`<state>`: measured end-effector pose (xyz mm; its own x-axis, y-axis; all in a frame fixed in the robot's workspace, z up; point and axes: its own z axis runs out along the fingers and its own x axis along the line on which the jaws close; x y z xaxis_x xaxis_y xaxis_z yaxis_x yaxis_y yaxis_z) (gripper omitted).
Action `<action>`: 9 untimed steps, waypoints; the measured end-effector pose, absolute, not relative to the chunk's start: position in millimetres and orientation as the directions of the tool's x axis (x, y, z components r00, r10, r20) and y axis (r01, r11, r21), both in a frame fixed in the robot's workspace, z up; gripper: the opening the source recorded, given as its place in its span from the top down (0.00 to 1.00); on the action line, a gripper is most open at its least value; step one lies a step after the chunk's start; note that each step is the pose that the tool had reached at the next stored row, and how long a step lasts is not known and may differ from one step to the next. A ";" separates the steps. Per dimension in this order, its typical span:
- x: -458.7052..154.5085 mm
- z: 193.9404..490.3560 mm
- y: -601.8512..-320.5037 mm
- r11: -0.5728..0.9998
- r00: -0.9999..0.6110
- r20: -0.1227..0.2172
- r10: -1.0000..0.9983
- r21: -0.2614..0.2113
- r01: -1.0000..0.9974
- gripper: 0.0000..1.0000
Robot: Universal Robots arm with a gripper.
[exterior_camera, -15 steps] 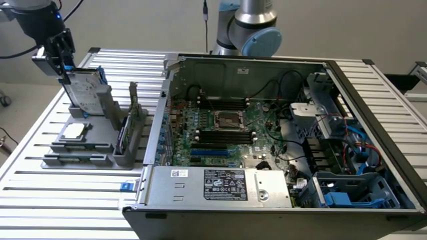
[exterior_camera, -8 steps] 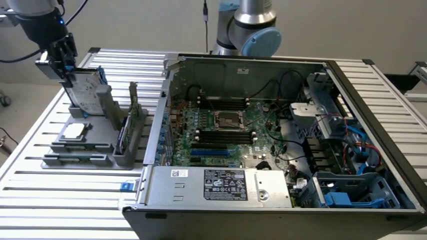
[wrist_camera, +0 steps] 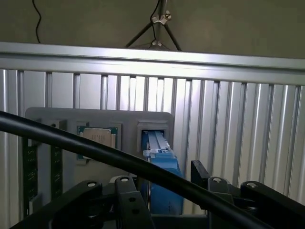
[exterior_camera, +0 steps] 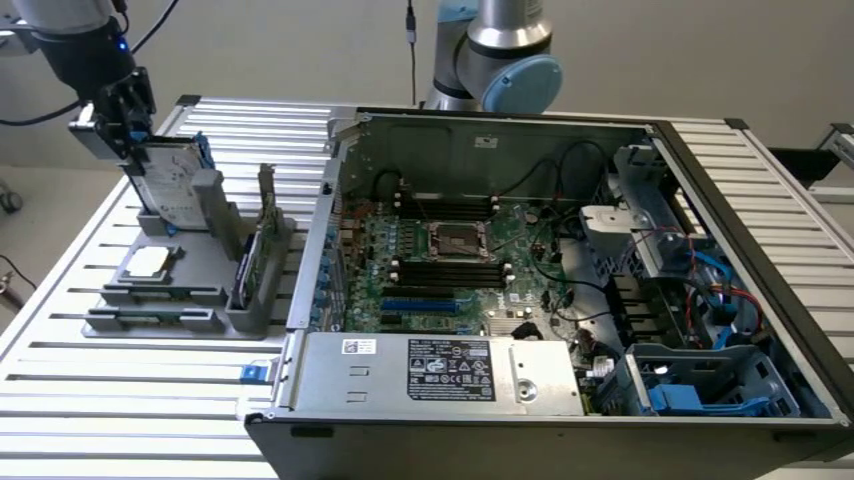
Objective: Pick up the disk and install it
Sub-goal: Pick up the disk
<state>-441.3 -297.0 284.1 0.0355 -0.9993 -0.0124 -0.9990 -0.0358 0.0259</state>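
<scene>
The disk stands upright on its edge in a slot at the far end of the grey parts holder, on the exterior view's left. It is a silver-grey drive with a white label in a blue carrier. My gripper is down over its top edge. In the wrist view the blue carrier edge of the disk runs between my two black fingers, and my gripper is open, straddling it with a small gap on each side. A black cable crosses in front.
The holder also carries a small square silver chip, memory sticks and an upright card. The open computer case lies on the exterior view's right, with the motherboard, a grey power-supply box and a blue drive bay.
</scene>
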 end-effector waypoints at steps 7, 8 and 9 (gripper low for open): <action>-441.4 282.2 -296.9 -0.028 0.028 -0.009 -1.000 0.026 -0.999 0.46; -441.4 282.0 -296.9 -0.028 0.028 -0.009 -1.000 0.026 -0.999 0.46; -441.4 281.7 -296.9 -0.028 0.027 -0.009 -1.000 0.026 -0.999 0.46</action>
<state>-441.4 -296.9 281.7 0.0275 -0.9996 -0.0085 -0.9993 -0.0277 0.0264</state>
